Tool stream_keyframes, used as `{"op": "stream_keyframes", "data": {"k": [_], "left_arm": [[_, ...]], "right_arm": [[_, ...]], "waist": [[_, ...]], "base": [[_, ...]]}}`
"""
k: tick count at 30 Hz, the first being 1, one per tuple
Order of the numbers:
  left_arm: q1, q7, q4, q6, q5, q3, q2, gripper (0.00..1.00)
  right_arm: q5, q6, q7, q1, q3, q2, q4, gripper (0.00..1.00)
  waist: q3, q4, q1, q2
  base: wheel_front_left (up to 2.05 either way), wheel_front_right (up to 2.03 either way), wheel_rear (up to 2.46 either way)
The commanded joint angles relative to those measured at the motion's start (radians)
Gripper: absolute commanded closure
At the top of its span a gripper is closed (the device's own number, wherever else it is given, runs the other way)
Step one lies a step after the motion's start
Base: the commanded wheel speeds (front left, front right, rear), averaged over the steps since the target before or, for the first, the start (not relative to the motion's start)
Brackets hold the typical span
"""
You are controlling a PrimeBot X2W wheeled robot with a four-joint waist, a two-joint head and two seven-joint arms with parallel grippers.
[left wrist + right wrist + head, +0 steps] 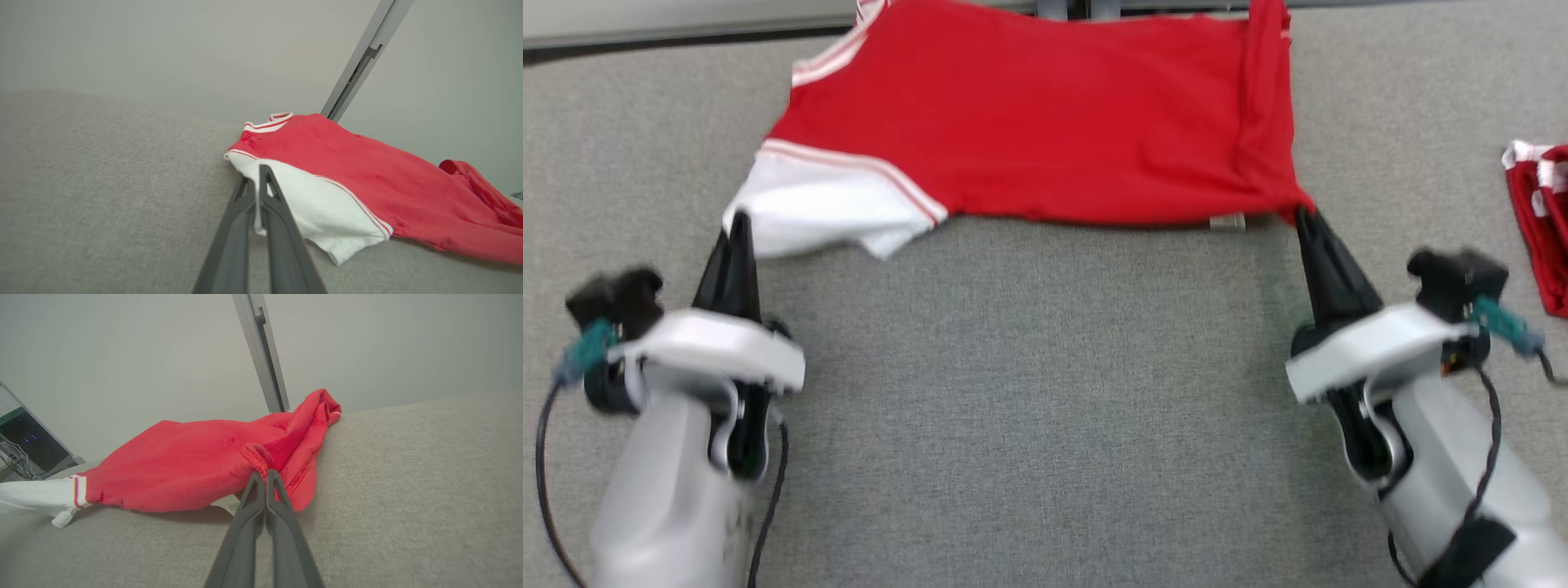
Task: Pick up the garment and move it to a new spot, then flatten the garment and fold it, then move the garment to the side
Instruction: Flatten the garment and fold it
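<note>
A red garment with a white sleeve and striped trim lies spread across the far part of the grey table, its far edge at the table's back. My left gripper is shut on the white sleeve's near edge; the left wrist view shows white cloth pinched between the fingers. My right gripper is shut on the garment's near right red hem corner, which bunches up at the fingertips. The right side of the garment is folded into a ridge.
A second red and white cloth lies at the table's right edge. A grey metal post rises behind the table's far edge. A wide stretch of grey table lies between my two arms.
</note>
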Motion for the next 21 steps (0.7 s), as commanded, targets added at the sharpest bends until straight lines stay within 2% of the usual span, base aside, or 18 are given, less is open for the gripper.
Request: {"op": "stream_keyframes", "data": {"k": [1, 4, 5, 9, 17, 21], "left_arm": [[0.069, -0.004, -0.047, 0.0, 0.012, 0.013, 0.012, 1.0], [0.234, -0.004, -0.169, 0.019, 0.026, 0.026, 0.016, 1.0], [0.234, -0.004, -0.169, 0.019, 0.026, 0.026, 0.016, 1.0], [0.441, 0.038, -0.374, 0.077, 0.026, 0.034, 0.013, 1.0], [0.793, 0.277, -0.828, 0.204, 0.043, 0.007, 0.016, 1.0], [0.912, 0.397, -1.004, 0.243, 0.052, -0.015, 0.034, 1.0]], "right_arm": [[-0.008, 0.0, -0.004, 0.06, -0.013, -0.009, -0.036, 1.0], [-0.019, 0.0, -0.004, 0.189, -0.042, -0.012, -0.111, 1.0], [-0.019, 0.0, -0.004, 0.189, -0.042, -0.012, -0.111, 1.0], [-0.032, 0.0, -0.002, 0.347, -0.078, -0.019, -0.189, 1.0], [-0.066, 0.0, 0.137, 0.613, -0.198, -0.012, -0.36, 1.0], [-0.09, 0.0, 0.243, 0.718, -0.264, 0.002, -0.459, 1.0]], "waist": [[-0.054, 0.001, 0.0, 0.0], [-0.106, -0.005, 0.0, 0.0], [-0.106, -0.005, 0.0, 0.0], [-0.17, 0.002, 0.0, 0.0], [-0.269, 0.017, 0.0, 0.0], [-0.298, 0.023, 0.0, 0.0]], "base": [[0.0, 0.0, 0.0], [0.0, 0.0, 0.0], [0.0, 0.0, 0.0], [0.0, 0.0, 0.0], [0.0, 0.0, 0.0], [0.0, 0.0, 0.0]]}}
